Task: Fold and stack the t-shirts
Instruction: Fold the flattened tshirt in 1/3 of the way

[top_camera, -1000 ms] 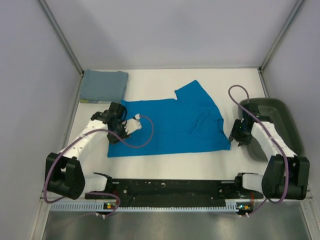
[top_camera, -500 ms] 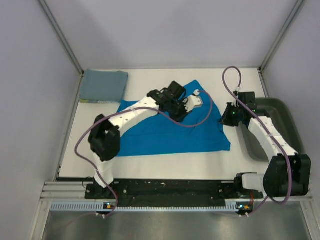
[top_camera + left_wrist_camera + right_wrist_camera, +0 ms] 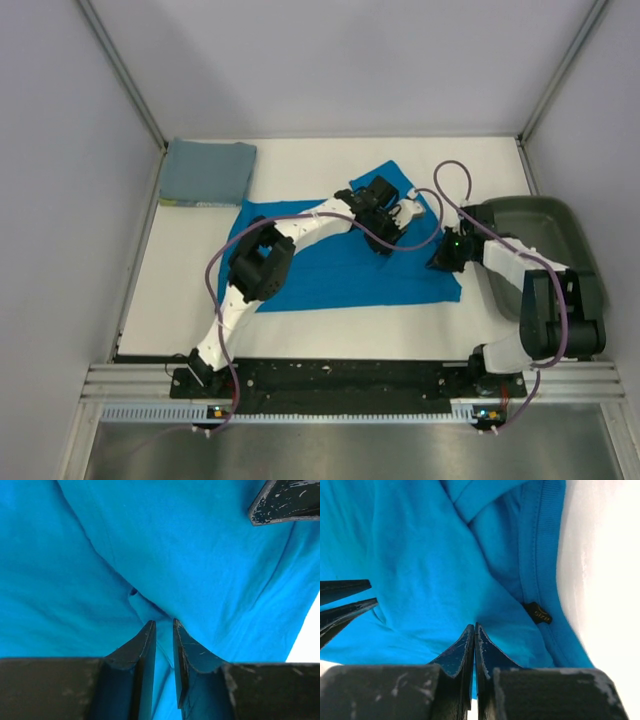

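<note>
The cobalt blue t-shirt (image 3: 340, 255) lies spread on the white table. My left gripper (image 3: 398, 213) reaches across to its upper right part. In the left wrist view the gripper (image 3: 164, 625) is part open on a raised fold of the blue cloth (image 3: 150, 555). My right gripper (image 3: 443, 256) is at the shirt's right edge. In the right wrist view it (image 3: 474, 627) is shut on the blue cloth (image 3: 430, 555), beside the collar band and its small black label (image 3: 537, 612). The grey-blue t-shirt (image 3: 206, 172) lies folded square at the back left.
The dark green tray (image 3: 548, 222) stands at the right edge, just behind my right arm. Grey walls close in the table on the left, back and right. Each gripper's fingers (image 3: 282, 500) show in the other's wrist view (image 3: 342, 605).
My left arm has swung from the shirt's left edge across to its upper right part. My right gripper has moved from the tray's side in onto the shirt's right edge.
</note>
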{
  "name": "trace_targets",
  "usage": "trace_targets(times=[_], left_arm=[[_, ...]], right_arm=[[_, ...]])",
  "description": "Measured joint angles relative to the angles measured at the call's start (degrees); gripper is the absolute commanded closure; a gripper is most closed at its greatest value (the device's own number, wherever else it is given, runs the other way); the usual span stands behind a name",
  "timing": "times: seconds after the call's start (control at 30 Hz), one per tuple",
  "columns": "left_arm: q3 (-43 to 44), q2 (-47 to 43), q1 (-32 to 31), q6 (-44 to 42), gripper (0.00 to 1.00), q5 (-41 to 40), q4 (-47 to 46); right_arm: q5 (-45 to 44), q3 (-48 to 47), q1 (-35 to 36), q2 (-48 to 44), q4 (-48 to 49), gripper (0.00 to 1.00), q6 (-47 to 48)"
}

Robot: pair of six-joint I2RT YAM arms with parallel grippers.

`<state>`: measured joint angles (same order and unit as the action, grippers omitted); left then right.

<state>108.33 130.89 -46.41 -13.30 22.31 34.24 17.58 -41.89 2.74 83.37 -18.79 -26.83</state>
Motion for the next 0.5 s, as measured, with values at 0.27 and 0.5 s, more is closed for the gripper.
trace_targets(times=[0.27,0.5], left_arm=[[2.5,3.6,-0.6,0.1,0.74,-1.2,-0.1],[3.9,3.8,-1.1,-0.2,0.57,-4.7,-0.7]], right_arm=[[0.3,3.6,-2.1,0.7,2.2,1.0,-1.9],[0.9,4.7,-2.2,0.2,4.1,1.0,-2.4]])
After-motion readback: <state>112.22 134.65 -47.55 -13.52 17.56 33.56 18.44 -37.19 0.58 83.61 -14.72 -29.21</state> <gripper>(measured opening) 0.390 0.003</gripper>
